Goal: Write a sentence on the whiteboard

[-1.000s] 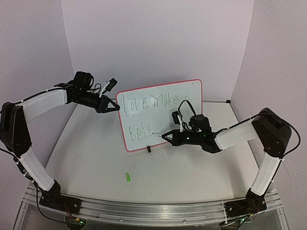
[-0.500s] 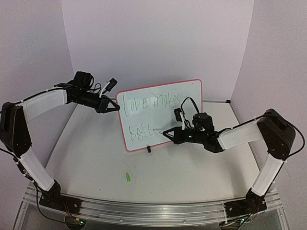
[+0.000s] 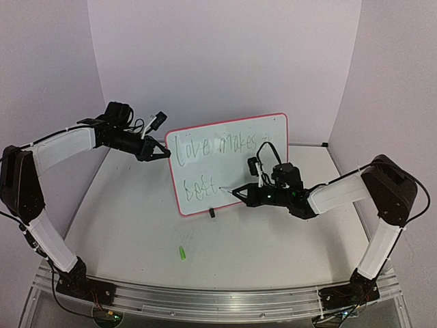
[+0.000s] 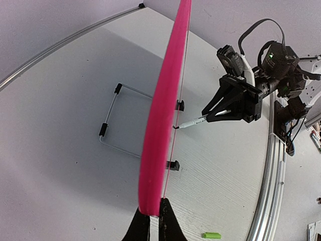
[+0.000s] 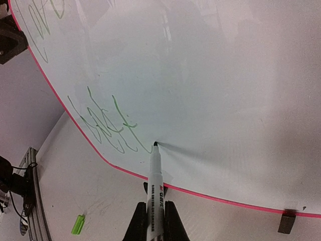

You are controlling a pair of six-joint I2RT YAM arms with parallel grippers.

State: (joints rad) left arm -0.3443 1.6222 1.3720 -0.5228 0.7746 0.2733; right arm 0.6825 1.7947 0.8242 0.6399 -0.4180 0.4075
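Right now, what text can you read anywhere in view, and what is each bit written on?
"Love makes it": top line of the sentence, green handwriting on the whiteboard; the last word is faint.
"bett": the unfinished second line on the same board, with the marker tip at its end.
Red and black print on the marker barrel: too blurred to read.

A small green cap (image 3: 182, 253) lies on the white table (image 3: 130, 219), apart from the near aluminium rail (image 3: 205, 299).

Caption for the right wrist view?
Right hand holds the marker tip against the whiteboard, just past the green writing.
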